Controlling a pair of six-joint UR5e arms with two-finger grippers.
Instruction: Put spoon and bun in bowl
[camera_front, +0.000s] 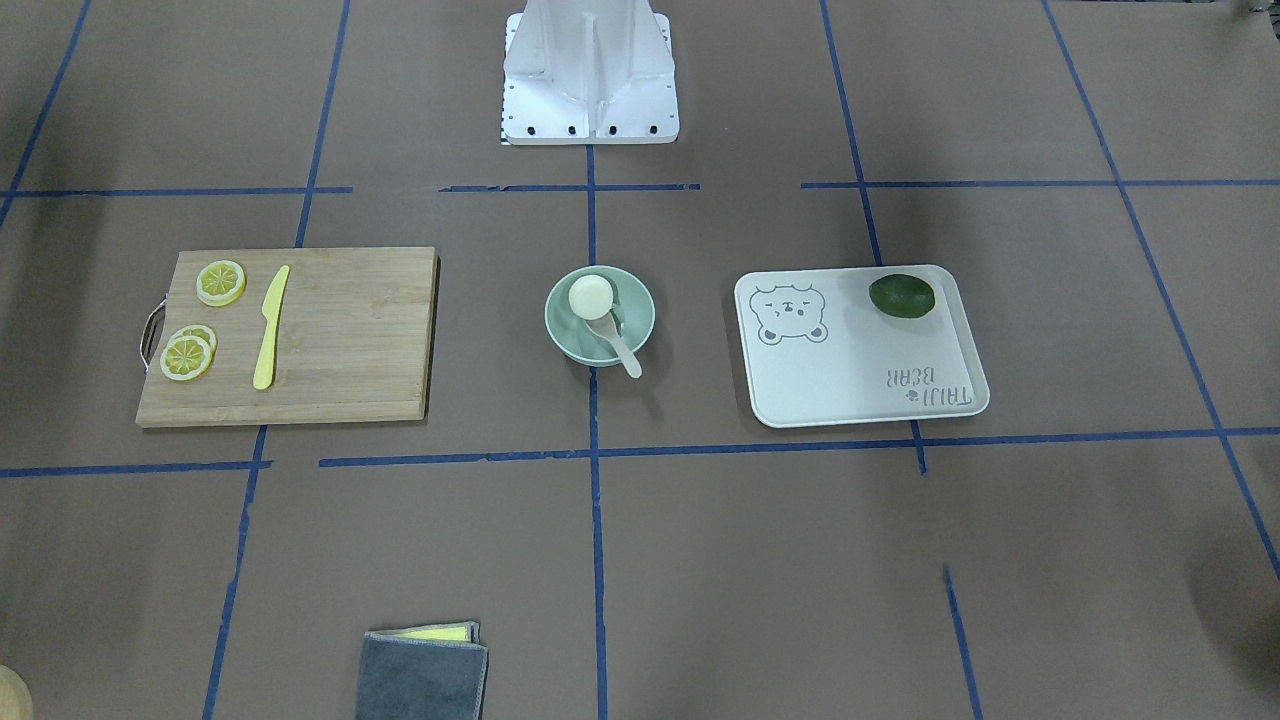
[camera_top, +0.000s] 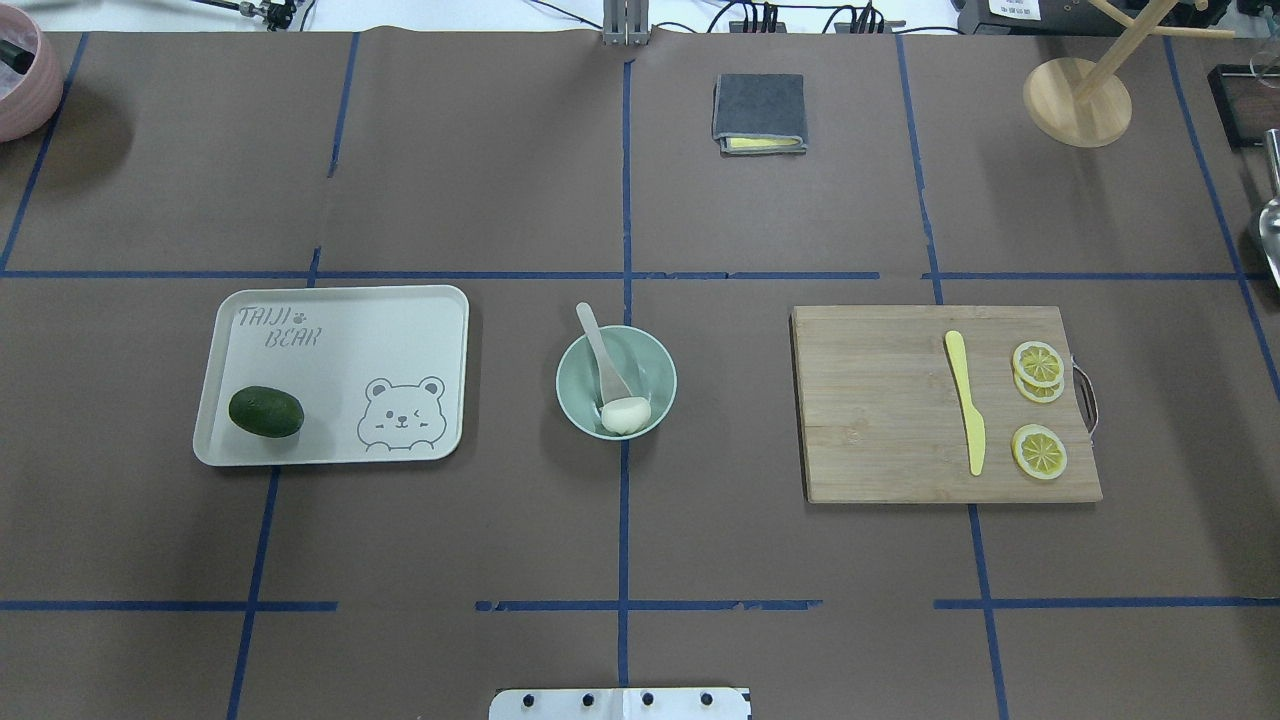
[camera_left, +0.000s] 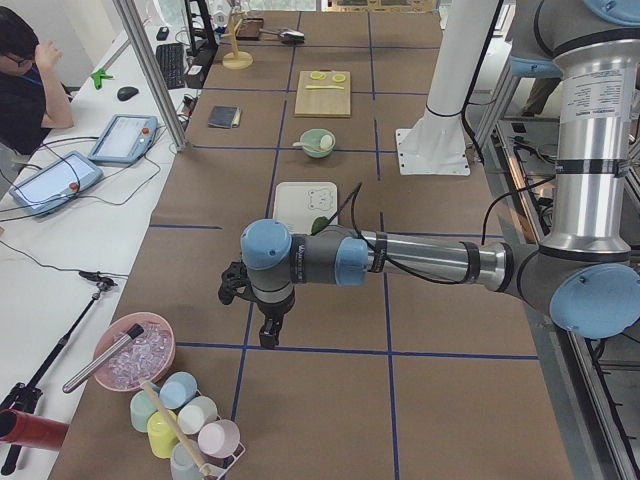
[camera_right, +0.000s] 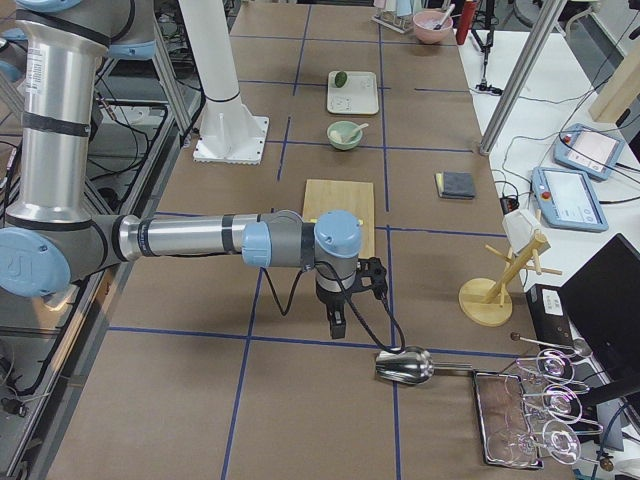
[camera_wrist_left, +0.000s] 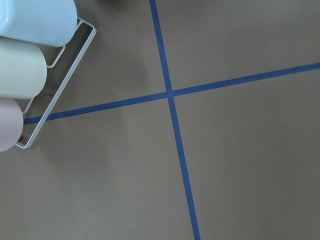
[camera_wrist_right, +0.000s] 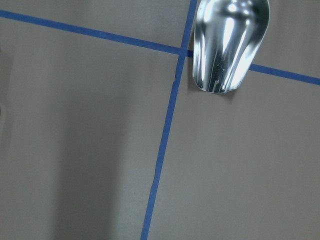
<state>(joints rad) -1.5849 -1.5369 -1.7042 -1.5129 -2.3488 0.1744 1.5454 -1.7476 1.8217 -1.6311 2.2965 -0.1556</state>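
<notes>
The mint-green bowl (camera_top: 661, 366) stands at the table's middle. The white bun (camera_top: 626, 415) lies inside it, at the side nearer the robot. The off-white spoon (camera_top: 597, 335) rests with its scoop in the bowl and its handle over the far rim. All three also show in the front view: bowl (camera_front: 560, 332), bun (camera_front: 590, 296), spoon (camera_front: 627, 355). My left gripper (camera_left: 268, 335) hangs far off at the table's left end, and my right gripper (camera_right: 337, 325) at its right end. Both show only in the side views, so I cannot tell whether they are open or shut.
A wooden cutting board (camera_top: 880, 400) holds a yellow knife (camera_top: 966, 400) and lemon slices (camera_top: 1039, 452). A bear-print tray (camera_top: 350, 340) holds a dark green fruit (camera_top: 266, 411). A folded grey cloth (camera_top: 759, 112) lies beyond. A metal scoop (camera_wrist_right: 230, 42) and a cup rack (camera_wrist_left: 30, 65) lie under the grippers.
</notes>
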